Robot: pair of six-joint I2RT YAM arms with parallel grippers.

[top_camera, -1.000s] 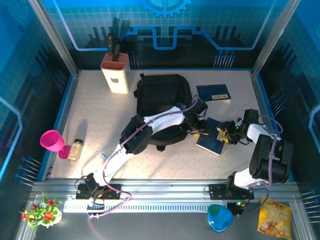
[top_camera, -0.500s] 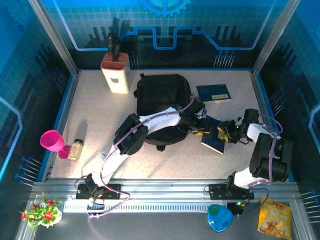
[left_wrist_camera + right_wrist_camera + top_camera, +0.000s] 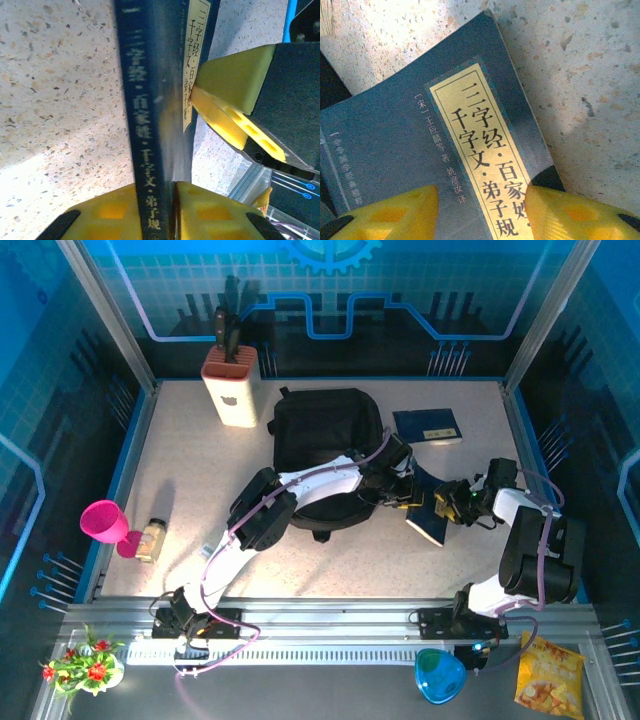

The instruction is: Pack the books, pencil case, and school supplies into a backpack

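Observation:
The black backpack [image 3: 325, 440] lies at the table's middle back. Just right of it a dark blue book [image 3: 427, 525] stands tipped up on one edge. My left gripper [image 3: 403, 498] is shut on its spine [image 3: 150, 100], which runs up from between the yellow fingertips [image 3: 172, 187]. My right gripper [image 3: 450, 504] is open at the book's right side, and one yellow finger [image 3: 225, 75] touches the cover by the yellowish label. In the right wrist view the cover [image 3: 470, 125] spans the gap between the spread fingers [image 3: 482, 200]. A second blue book [image 3: 428, 426] lies flat behind. The tan-edged dark book is out of view.
A cream knife block [image 3: 232, 385] stands at the back left. A pink cup [image 3: 105, 520] and a small jar [image 3: 152, 538] sit at the left edge. Off the table's front are a blue bowl [image 3: 438, 675], a snack bag [image 3: 548, 670] and flowers [image 3: 85, 665].
The blue book has gone from lying flat to standing tipped up on its edge. My left gripper has shifted slightly back with it, and the right gripper has stayed against it.

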